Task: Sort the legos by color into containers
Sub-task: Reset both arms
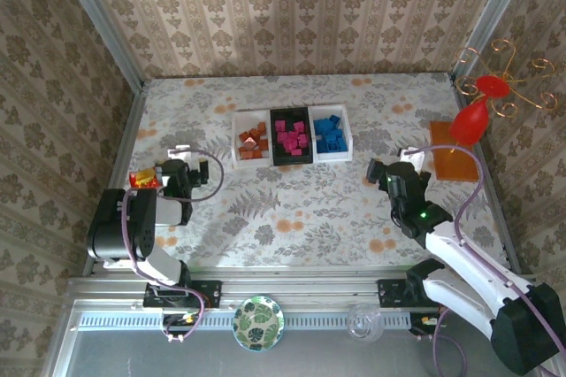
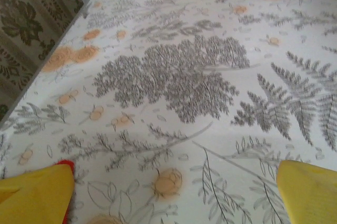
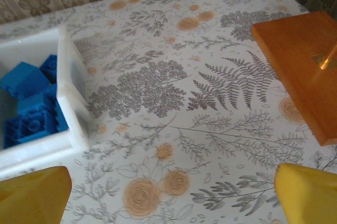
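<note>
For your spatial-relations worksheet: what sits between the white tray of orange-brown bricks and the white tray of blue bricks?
The black tray holding magenta bricks sits between them, as the top view shows.

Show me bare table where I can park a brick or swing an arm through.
Widest: the table in front of the trays. Also bare: between the blue-brick tray and the mat, and behind the trays. Crowded: the three trays sit side by side; the packet lies by the left edge.
</note>
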Tool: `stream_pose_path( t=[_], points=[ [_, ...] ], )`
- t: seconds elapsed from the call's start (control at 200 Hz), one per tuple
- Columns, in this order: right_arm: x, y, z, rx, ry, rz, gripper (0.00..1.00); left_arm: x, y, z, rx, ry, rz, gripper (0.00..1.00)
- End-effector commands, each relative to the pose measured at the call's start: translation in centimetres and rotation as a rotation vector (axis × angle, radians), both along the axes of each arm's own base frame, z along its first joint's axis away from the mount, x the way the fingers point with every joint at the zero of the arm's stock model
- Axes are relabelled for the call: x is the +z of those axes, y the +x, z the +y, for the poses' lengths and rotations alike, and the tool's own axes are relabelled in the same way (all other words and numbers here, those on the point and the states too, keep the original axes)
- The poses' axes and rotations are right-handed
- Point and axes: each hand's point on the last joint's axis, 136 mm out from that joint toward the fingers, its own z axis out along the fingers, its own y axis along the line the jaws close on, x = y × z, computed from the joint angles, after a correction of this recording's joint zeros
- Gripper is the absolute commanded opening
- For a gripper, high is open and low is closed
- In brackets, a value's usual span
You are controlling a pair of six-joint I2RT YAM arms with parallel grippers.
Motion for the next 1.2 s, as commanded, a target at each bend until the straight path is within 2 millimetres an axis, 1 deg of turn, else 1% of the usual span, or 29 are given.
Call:
stream_pose_path(
  t=[0.0, 0.035, 0.11, 0.175, 0.22, 0.275, 0.315, 0.375, 0.44, 0.48, 0.52, 0.535, 0.59, 0.62, 0.635, 0.685, 0.72, 0.785, 1.195],
  points=[
    [2.2, 1.3, -0.4, 0.064, -0.129, -0.121, 1.0, 2.9, 1.4, 0.3, 0.005, -0.031, -0.114, 1.0],
    [2.5, 1.5, -0.7, 0.072, -0.136, -0.15, 1.0, 3.1, 1.0, 1.3, 0.085, -0.014, -0.131, 1.0],
    [3.1, 1.8, -1.5, 0.076, -0.139, -0.233, 1.0, 3.1, 0.9, 1.3, 0.089, -0.013, -0.132, 1.0],
    [2.7, 2.3, -2.3, 0.081, -0.145, -0.256, 1.0, 3.1, 1.0, 1.1, 0.075, -0.014, -0.127, 1.0],
    [2.0, 3.0, -2.9, 0.082, -0.144, -0.233, 1.0, 3.0, 1.1, 0.7, 0.057, -0.009, -0.12, 1.0],
    [0.4, 3.9, -3.5, 0.075, -0.153, -0.163, 1.0, 2.9, 1.3, 0.3, 0.032, -0.007, -0.117, 1.0],
    [-0.4, 4.5, -3.6, 0.074, -0.158, -0.156, 1.0, 3.0, 1.2, 0.3, 0.03, -0.009, -0.117, 1.0],
    [-1.3, 5.4, -3.5, 0.098, -0.139, -0.175, 1.0, 3.0, 1.3, 0.3, 0.03, -0.008, -0.118, 1.0],
    [-1.6, 6.8, -3.2, 0.129, -0.135, -0.2, 1.0, 3.0, 1.3, 0.3, 0.029, -0.009, -0.117, 1.0],
    [-2.0, 7.6, -2.6, 0.173, -0.139, -0.186, 1.0, 2.9, 1.2, 0.3, 0.03, -0.008, -0.116, 1.0],
    [-2.6, 8.2, -2.4, 0.185, -0.141, -0.166, 1.0, 3.0, 1.3, 0.3, 0.029, -0.008, -0.118, 1.0],
    [-3.4, 8.5, -2.5, 0.184, -0.141, -0.148, 1.0, 3.0, 1.3, 0.3, 0.029, -0.009, -0.118, 1.0],
    [-5.2, 8.9, -2.4, 0.193, -0.136, -0.132, 1.0, 3.0, 1.3, 0.3, 0.03, -0.009, -0.118, 1.0],
    [-5.0, 9.4, -2.5, 0.184, -0.143, -0.165, 1.0, 3.0, 1.3, 0.3, 0.03, -0.01, -0.118, 1.0],
    [-4.9, 9.4, -2.5, 0.181, -0.14, -0.163, 1.0, 3.0, 1.3, 0.3, 0.03, -0.008, -0.118, 1.0],
    [-5.7, 9.6, -2.8, 0.176, -0.114, -0.071, 1.0, 2.9, 1.3, 0.3, 0.031, -0.01, -0.117, 1.0],
    [-5.5, 10.0, -2.9, 0.187, -0.102, -0.096, 1.0, 3.0, 1.3, 0.3, 0.031, -0.01, -0.118, 1.0],
    [-5.7, 9.8, -3.2, 0.18, -0.092, -0.078, 1.0, 3.0, 1.3, 0.3, 0.03, -0.009, -0.117, 1.0],
    [-5.6, 9.8, -3.1, 0.181, -0.094, -0.089, 1.0, 2.9, 1.3, 0.3, 0.031, -0.009, -0.114, 1.0]
  ],
)
